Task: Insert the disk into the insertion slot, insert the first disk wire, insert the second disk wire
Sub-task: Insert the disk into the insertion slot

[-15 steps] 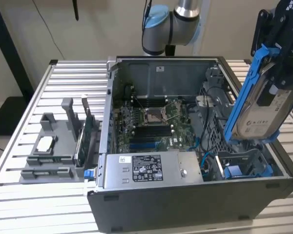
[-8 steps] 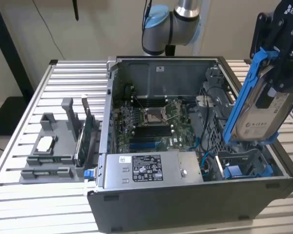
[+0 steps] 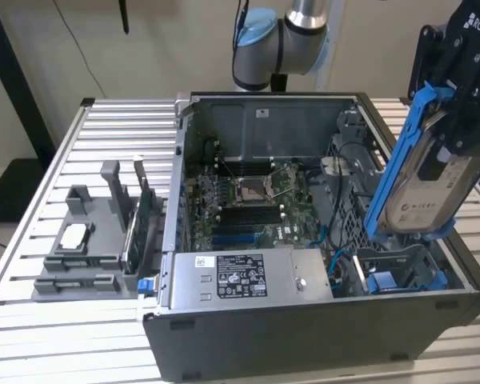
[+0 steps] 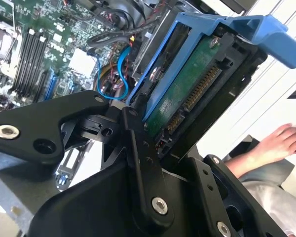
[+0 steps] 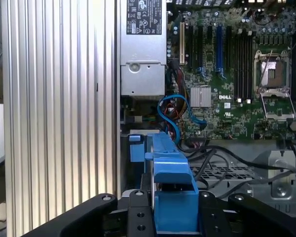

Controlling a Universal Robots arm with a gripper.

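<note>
Where the gripper (image 3: 452, 128) hangs at the exterior view's right, its fingers (image 4: 138, 148) are closed on the disk (image 3: 422, 192), one finger on each side and the blue carrier frame clamped between them. The disk stands nearly upright, slightly tilted, with its pale label facing the exterior camera. Its lower end is just above the insertion slot (image 3: 400, 268) and not seated in it.

The insertion slot occupies the near right corner of the computer case (image 3: 304, 340), which lies open side up on the bench (image 3: 56, 344). Blue rails show inside the slot. Left of the slot, along the near wall of the case, sits the grey power-supply box (image 3: 240, 276).

On the bench just beside the case's left wall stands a grey parts holder (image 3: 84, 256). It carries upright cards and a small pale part lying flat in a recess.

Farther in, the motherboard (image 3: 248, 200) covers the case floor. A blue cable (image 3: 336, 244) loops between it and the slot. Beyond the far wall is the arm (image 3: 280, 36). In the second wrist view a person's hand (image 4: 281, 140) rests outside the case.
</note>
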